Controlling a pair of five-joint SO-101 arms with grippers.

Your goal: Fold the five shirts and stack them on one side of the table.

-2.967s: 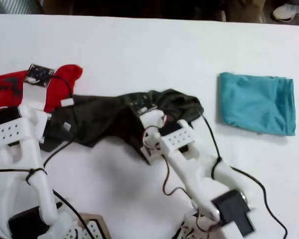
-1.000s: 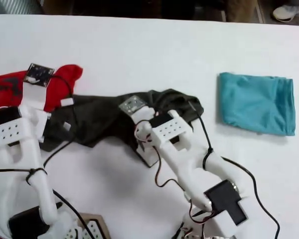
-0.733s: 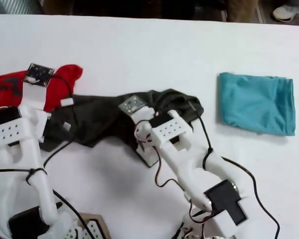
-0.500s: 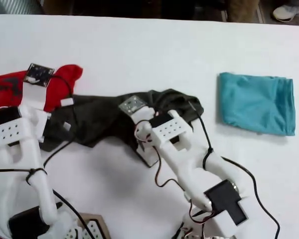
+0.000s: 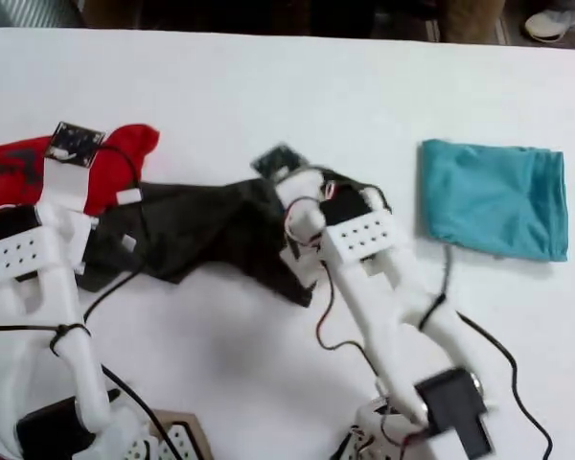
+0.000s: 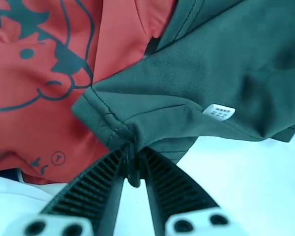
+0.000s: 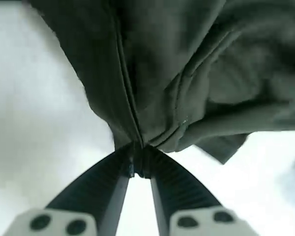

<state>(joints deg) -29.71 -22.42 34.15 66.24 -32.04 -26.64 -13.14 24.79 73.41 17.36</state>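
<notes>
Two edges of the crumpled dark grey knit shirt [image 5: 201, 230] are being pinched at once. A hem fold is being clamped between the narrow, ribbed black fingers of the left gripper [image 6: 132, 164]. A bunched seam is being gripped just as tightly by the right gripper [image 7: 139, 162]. The garment is being held in an uneven heap between the middle of the white table [image 5: 268, 86] and its left edge. One end is being carried just beside, and seemingly over, a red cotton shirt with a dark cartoon print [image 5: 125, 146].

Judged from this, the spreading step of a fold is being carried out. The shirt is being drawn apart so that it can be laid flat, and no crease is being formed yet. What is probably being called for next is a widening pull, with the two grips being drawn apart along the table until the cloth is taut. After that the cloth would have to be lowered onto bare surface.

One folded teal shirt [image 5: 494, 198] is being stored near the right edge, well apart from the dark one, and is probably being treated as the start of the stack. The red shirt at the left edge is being crowded by the dark fabric, so it is at risk of being dragged along. Thin black cables [image 5: 317, 326] are being trailed across the working area and could be snagged.
</notes>
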